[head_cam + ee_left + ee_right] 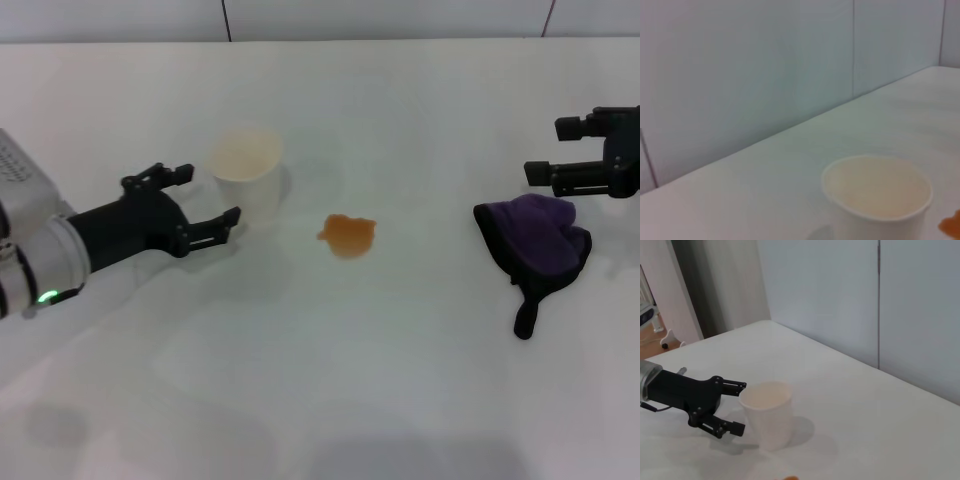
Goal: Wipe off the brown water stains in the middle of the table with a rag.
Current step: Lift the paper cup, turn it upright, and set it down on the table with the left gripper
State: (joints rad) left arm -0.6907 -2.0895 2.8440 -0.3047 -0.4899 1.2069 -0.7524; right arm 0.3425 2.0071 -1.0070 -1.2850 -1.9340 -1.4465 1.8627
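The left gripper (208,198) hung beside the paper cup (246,176), fingers apart. The right gripper (550,150), fingers also apart, hovered just behind the rag (535,238). The brown stain (348,234) sat on the desk (400,360) between cup and rag.

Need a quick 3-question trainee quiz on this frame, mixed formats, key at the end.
1. True or false: the rag covers the brown water stains.
2. Which end effector is nearest the paper cup? A) left B) right
3. Fill in: the stains lie between the cup and the ____.

Key
1. False; the rag lies apart, on the table, just in front of the right end effector.
2. A; the left end effector is open beside the cup.
3. rag
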